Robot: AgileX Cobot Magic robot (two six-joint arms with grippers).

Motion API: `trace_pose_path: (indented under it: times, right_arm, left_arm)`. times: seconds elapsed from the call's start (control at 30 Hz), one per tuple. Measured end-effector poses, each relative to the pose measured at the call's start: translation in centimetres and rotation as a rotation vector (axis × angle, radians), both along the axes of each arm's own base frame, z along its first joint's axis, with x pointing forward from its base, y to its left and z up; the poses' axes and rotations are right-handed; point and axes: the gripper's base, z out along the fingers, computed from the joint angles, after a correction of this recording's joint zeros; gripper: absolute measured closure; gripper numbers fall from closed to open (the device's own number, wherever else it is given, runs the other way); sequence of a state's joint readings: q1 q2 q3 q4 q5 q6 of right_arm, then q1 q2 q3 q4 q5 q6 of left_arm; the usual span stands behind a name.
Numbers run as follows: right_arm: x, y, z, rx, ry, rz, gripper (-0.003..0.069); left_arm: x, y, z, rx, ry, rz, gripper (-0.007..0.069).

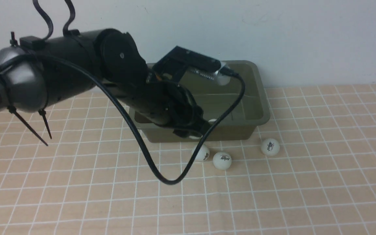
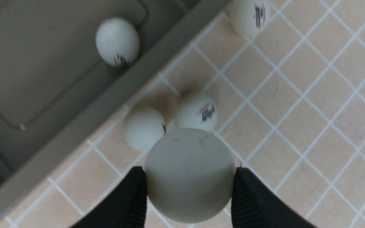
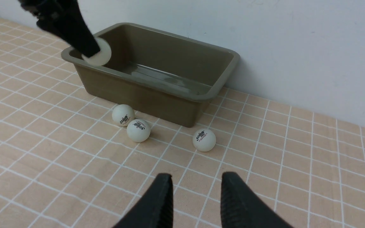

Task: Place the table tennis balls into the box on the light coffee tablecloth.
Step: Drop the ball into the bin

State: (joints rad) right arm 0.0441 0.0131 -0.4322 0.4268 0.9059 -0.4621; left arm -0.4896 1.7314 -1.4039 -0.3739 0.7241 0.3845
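Observation:
My left gripper (image 2: 190,171) is shut on a plain white table tennis ball (image 2: 190,190), which hangs above the front rim of the olive-grey box (image 1: 262,98). The front view hides that ball behind the arm. One ball (image 2: 117,41) lies inside the box. Three more rest on the light coffee tablecloth (image 1: 77,195) just in front of the box: two close together (image 1: 202,152) (image 1: 222,160) and one further right (image 1: 270,146). My right gripper (image 3: 195,174) hovers high over the cloth, short of these balls. Its fingers stand a little apart with nothing between them.
The box stands against a white wall (image 1: 305,39). The left arm's black cable (image 1: 162,178) loops in the air above the cloth in front of the box. Gridded cloth stretches out to the right of the balls.

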Motion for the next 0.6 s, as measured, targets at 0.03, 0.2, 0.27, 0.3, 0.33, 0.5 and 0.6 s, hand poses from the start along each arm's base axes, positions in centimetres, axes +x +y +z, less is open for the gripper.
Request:
trace_pose_path:
  times: [0.03, 0.2, 0.27, 0.3, 0.33, 0.5, 0.6]
  right_arm:
    - [0.0, 0.0, 0.0, 0.0, 0.0, 0.0, 0.045]
    - [0.0, 0.0, 0.0, 0.0, 0.0, 0.0, 0.045]
    - [0.0, 0.0, 0.0, 0.0, 0.0, 0.0, 0.045]
    - [0.0, 0.0, 0.0, 0.0, 0.0, 0.0, 0.045]
    - [0.0, 0.0, 0.0, 0.0, 0.0, 0.0, 0.045]
    - [0.0, 0.0, 0.0, 0.0, 0.0, 0.0, 0.045]
    - [0.0, 0.0, 0.0, 0.0, 0.0, 0.0, 0.045]
  left_arm:
    - [0.9, 0.3, 0.3, -0.011, -0.015, 0.02, 0.0351]
    - [5.5, 2.4, -0.9, -0.021, -0.043, 0.126, 0.0351]
    - [7.6, 3.4, -2.1, -0.013, -0.035, 0.16, 0.0351]
    - [8.0, 3.5, -2.3, -0.011, -0.034, 0.164, 0.0351]
    - [8.8, 3.7, -2.8, -0.002, -0.021, 0.157, 0.0351]
    - [10.1, 3.3, -3.3, 0.031, 0.041, 0.072, 0.0253]
    - [10.0, 3.0, -2.0, 0.029, 0.083, 0.044, 0.0167]
